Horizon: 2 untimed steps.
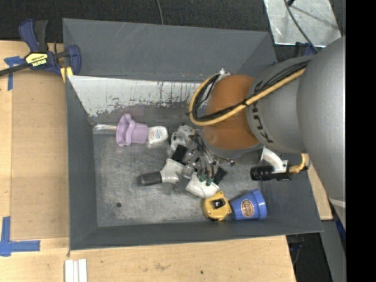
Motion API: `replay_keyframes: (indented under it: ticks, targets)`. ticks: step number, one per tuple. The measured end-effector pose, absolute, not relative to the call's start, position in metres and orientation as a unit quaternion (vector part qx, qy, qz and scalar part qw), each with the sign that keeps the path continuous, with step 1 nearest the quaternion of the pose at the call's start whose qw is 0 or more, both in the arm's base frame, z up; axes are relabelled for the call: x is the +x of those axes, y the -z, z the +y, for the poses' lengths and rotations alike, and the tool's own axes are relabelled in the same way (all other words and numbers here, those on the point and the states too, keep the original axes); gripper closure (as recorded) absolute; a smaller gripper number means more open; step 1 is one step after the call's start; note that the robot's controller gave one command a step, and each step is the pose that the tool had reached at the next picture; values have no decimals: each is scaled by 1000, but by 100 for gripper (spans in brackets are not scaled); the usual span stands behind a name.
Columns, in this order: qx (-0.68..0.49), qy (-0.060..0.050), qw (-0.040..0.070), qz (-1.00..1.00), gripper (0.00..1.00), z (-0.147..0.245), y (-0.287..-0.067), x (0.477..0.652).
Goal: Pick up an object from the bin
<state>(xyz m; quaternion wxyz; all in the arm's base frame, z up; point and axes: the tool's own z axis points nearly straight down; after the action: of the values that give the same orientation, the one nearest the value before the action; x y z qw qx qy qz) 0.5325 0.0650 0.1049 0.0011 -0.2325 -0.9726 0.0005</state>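
a white-and-black gripper is in the middle of the bin point(117, 198).

The grey metal bin point(129, 207) carries loose items on its floor. Reference item: yellow tape measure point(216, 207). A blue cup point(251, 206) touches its view-right side. The gripper's white and black fingers are just above it. A lilac plastic piece point(130, 130) lies well up-left of it.

Evenly lit from above; pale glare on the bin's point(117, 93) far wall, soft shadow beneath the arm point(317, 110).
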Motion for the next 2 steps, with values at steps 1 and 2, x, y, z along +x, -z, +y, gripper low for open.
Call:
replay_keyframes:
  ticks: [1,2]
  targets:
    - [-232,-1,3,-973,100,65,-121,532]
    - [-232,-1,2,-973,100,65,-145,532]
